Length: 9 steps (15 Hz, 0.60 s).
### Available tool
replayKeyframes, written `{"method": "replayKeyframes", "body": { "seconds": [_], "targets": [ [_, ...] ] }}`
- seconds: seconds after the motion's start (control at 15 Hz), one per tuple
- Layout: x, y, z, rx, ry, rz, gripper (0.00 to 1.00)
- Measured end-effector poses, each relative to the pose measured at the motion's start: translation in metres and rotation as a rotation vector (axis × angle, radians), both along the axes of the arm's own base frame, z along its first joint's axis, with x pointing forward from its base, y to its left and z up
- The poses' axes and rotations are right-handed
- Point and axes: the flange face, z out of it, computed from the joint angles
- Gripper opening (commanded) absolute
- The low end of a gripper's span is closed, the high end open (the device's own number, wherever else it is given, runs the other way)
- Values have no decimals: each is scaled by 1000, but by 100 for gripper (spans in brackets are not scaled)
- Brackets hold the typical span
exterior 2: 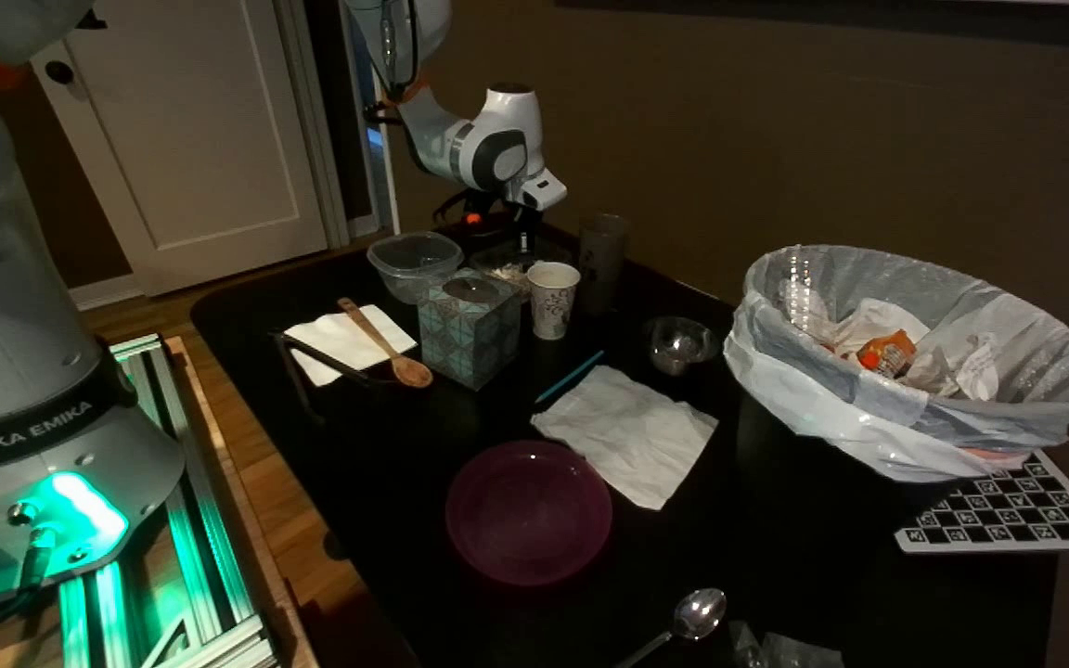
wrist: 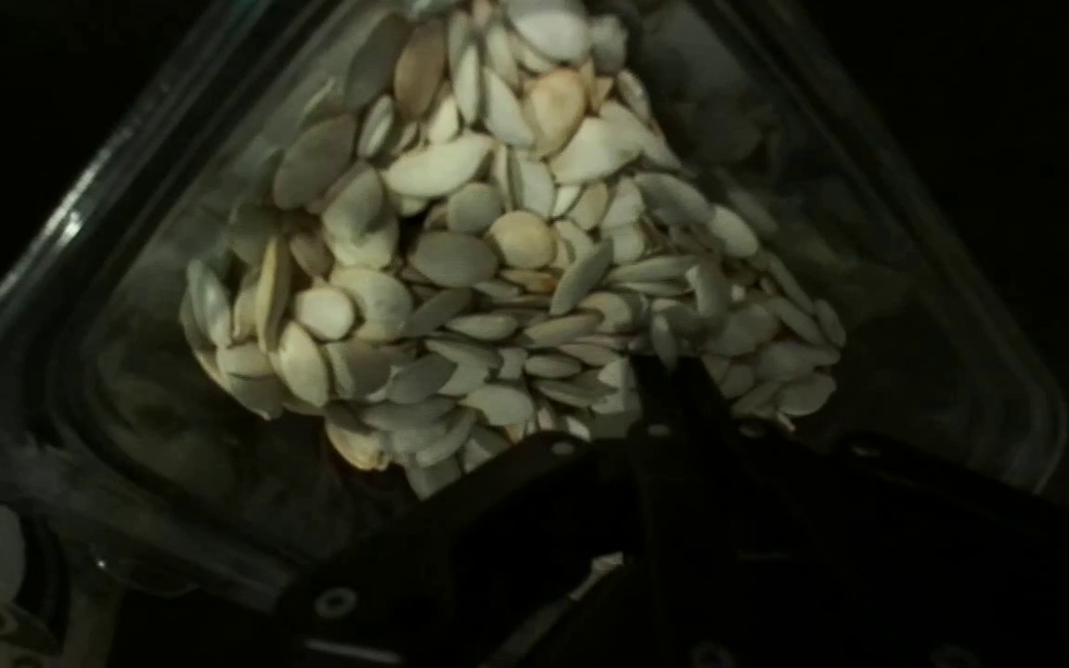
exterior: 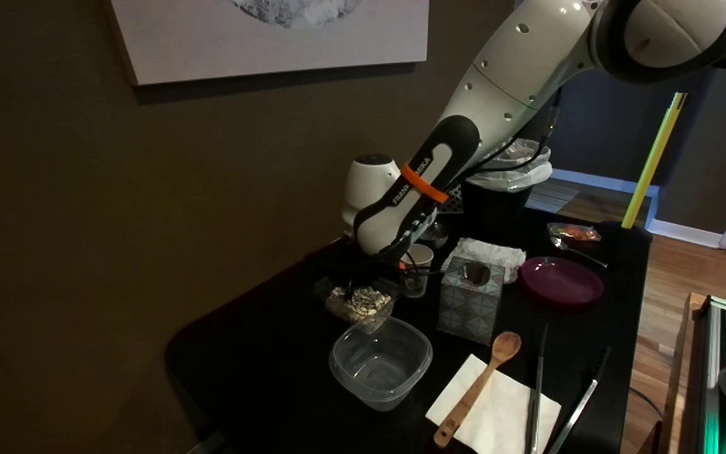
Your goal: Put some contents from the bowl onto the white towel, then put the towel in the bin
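Dark tabletop (exterior: 262,366), closed hand (wrist: 670,366) among seeds (wrist: 523,239) in bowl (wrist: 72,219).

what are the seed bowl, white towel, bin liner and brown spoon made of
Seed bowl: clear, glossy, glinting rim; probably plastic, possibly glass.
White towel: matte, creased; paper or cloth, can't tell.
Bin liner: thin plastic film, by its translucent, shiny crinkles.
Brown spoon: likely wood, by its dull tan surface.
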Motion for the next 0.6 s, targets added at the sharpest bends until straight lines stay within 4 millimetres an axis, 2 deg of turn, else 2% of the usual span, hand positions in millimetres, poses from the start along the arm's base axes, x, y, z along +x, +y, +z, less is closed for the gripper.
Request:
{"method": "replayKeyframes", "body": {
  "seconds": [0.33, 0.6],
  "targets": [
    [2, -1, 2, 0, -4, -1, 1],
    [6, 0, 16, 6, -23, -2, 1]
  ]
}}
